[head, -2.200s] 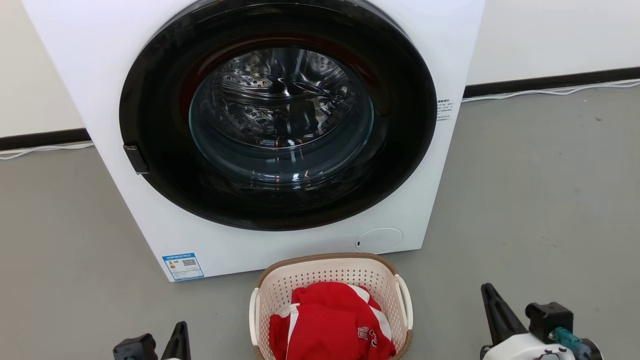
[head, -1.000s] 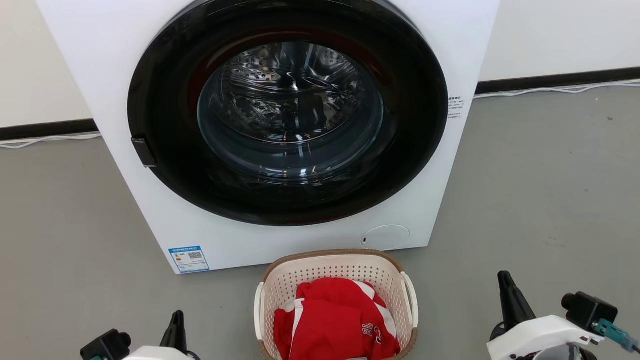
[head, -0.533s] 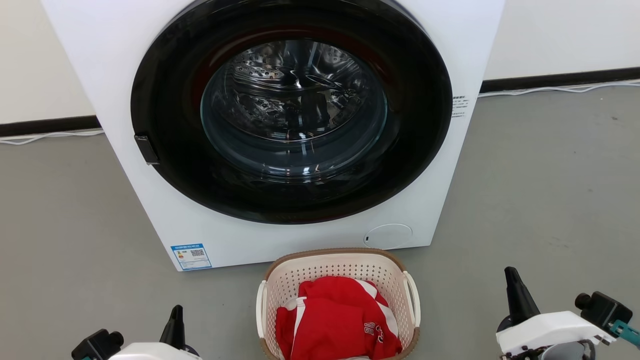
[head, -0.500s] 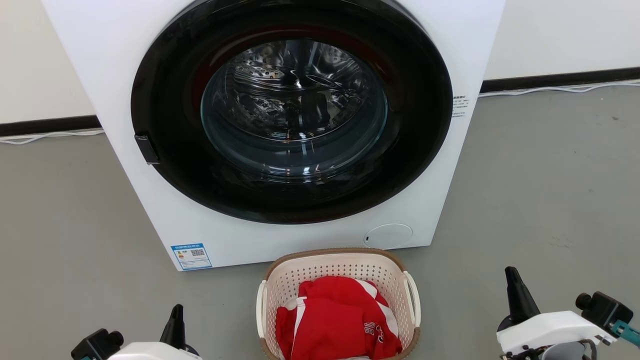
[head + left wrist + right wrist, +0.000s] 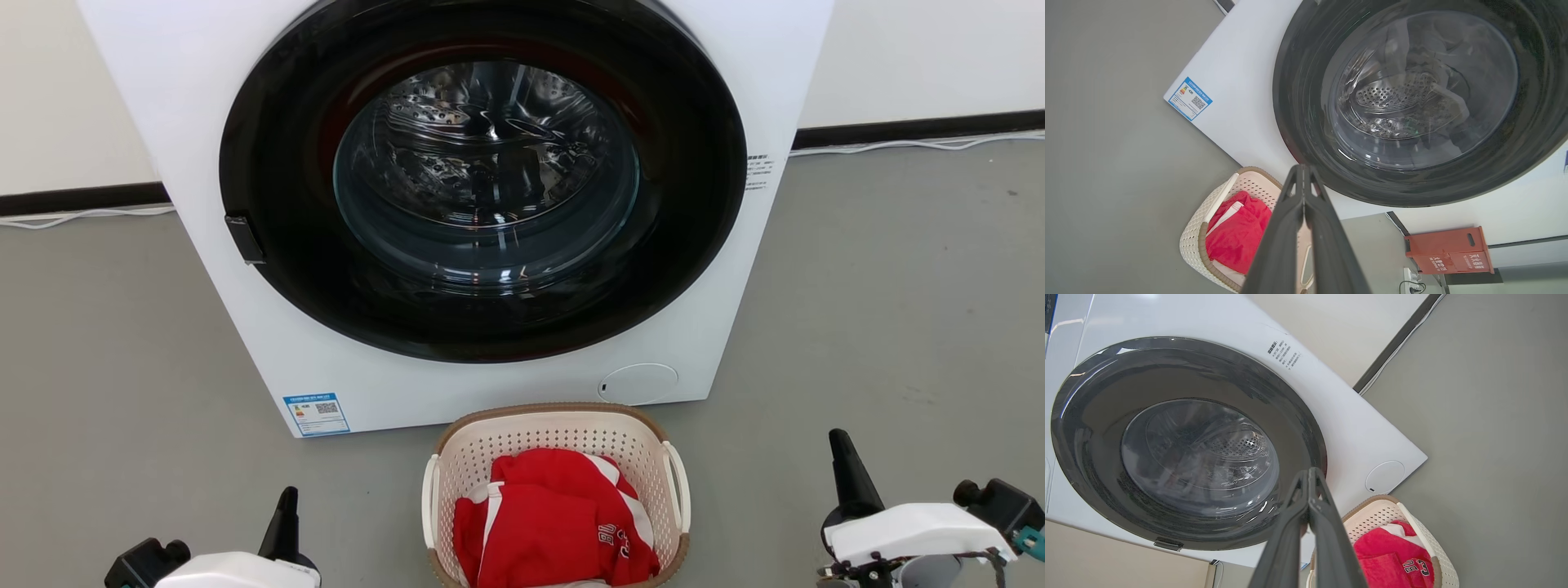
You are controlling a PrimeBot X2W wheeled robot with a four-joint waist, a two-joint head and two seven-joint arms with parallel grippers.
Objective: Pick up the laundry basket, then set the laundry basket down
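Holding red cloth, cream perforated laundry basket point(image 5: 457, 457).

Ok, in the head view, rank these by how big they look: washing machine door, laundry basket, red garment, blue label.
1. washing machine door, by far the largest
2. laundry basket, partly cut off by the bottom edge
3. red garment, lying inside the basket
4. blue label, the smallest

Grey floor point(image 5: 898, 286), pale wall point(image 5: 922, 57), dark baseboard point(image 5: 922, 129), white washing machine point(image 5: 204, 122), orange box point(image 5: 1447, 251)
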